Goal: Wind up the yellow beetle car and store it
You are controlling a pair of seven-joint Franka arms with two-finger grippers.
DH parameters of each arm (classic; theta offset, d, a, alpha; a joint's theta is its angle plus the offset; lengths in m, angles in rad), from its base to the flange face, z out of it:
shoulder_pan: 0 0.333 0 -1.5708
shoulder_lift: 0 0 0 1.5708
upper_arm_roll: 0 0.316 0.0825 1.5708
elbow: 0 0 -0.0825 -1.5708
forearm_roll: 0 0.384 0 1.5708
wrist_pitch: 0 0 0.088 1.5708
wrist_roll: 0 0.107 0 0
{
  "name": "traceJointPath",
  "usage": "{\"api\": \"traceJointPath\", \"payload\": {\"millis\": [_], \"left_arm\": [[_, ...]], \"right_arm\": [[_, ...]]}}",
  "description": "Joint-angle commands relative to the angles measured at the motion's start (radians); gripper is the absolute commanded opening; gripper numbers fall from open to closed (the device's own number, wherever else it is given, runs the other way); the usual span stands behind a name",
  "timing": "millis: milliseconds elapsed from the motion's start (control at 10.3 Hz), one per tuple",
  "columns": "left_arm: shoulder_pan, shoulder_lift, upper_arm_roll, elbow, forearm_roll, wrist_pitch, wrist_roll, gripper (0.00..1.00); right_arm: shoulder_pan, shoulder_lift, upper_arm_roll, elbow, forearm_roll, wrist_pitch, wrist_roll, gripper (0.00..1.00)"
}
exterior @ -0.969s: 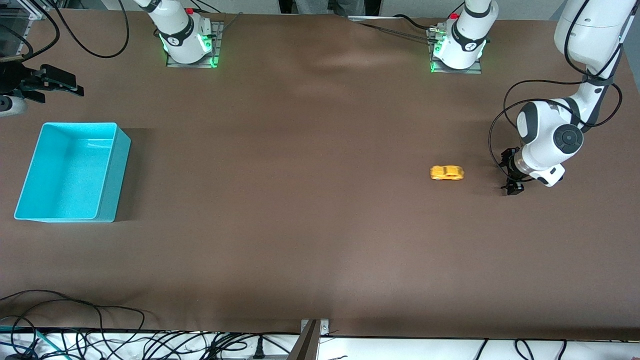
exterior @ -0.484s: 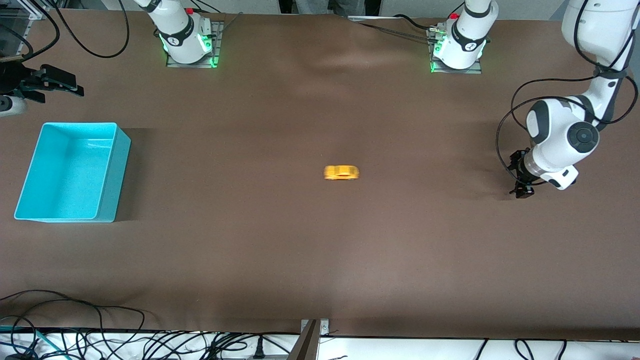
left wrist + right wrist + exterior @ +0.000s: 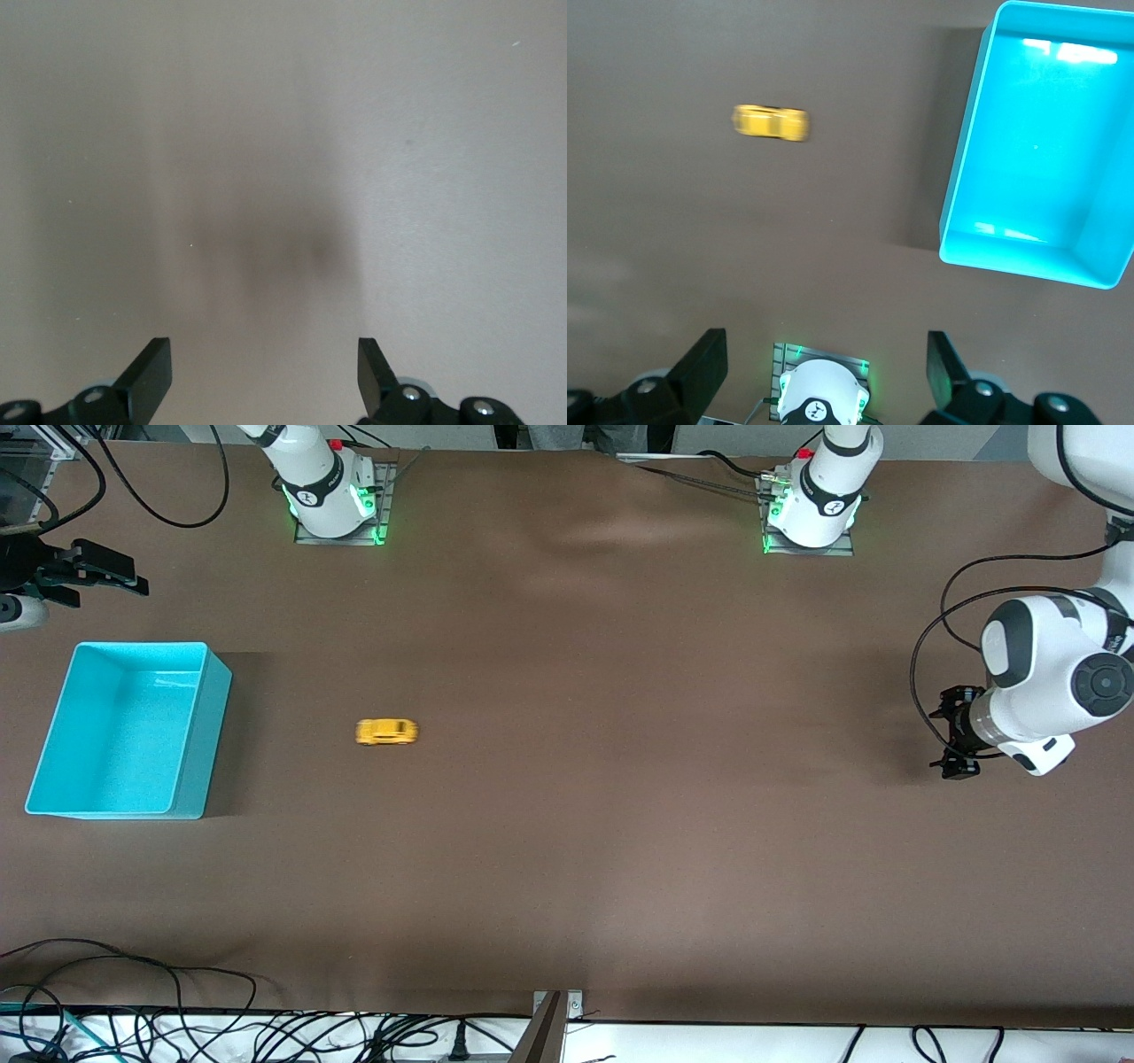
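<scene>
The yellow beetle car is on the brown table, blurred with motion, a short way from the turquoise bin toward the left arm's end. It also shows in the right wrist view, beside the bin. My left gripper is open and empty, low over the table at the left arm's end; its wrist view shows only bare table between its fingertips. My right gripper is open and empty, up over the table's edge at the right arm's end, by the bin.
The two arm bases stand with green lights along the table's edge farthest from the front camera. Cables lie off the table's edge nearest the front camera.
The car has rolled across the table from beside my left gripper toward the bin. My left arm has drawn back toward its end of the table. My right arm has not moved.
</scene>
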Motion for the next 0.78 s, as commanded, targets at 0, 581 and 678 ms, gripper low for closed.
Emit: {"api": "traceJointPath", "payload": {"millis": [0, 581, 678], "left_arm": [[0.002, -0.006, -0.002, 0.108, -0.039, -0.111, 0.086, 0.96], [0.005, -0.001, 0.000, 0.331, -0.099, -0.230, 0.259, 1.00], [0.005, -0.001, 0.001, 0.368, -0.099, -0.281, 0.387, 1.00]], "right_arm": [[-0.001, 0.006, 0.000, 0.022, -0.010, -0.020, -0.016, 1.00], [0.010, 0.006, 0.010, 0.044, -0.013, -0.018, -0.013, 1.00], [0.010, 0.008, 0.009, 0.045, -0.015, -0.017, -0.015, 1.00]]}}
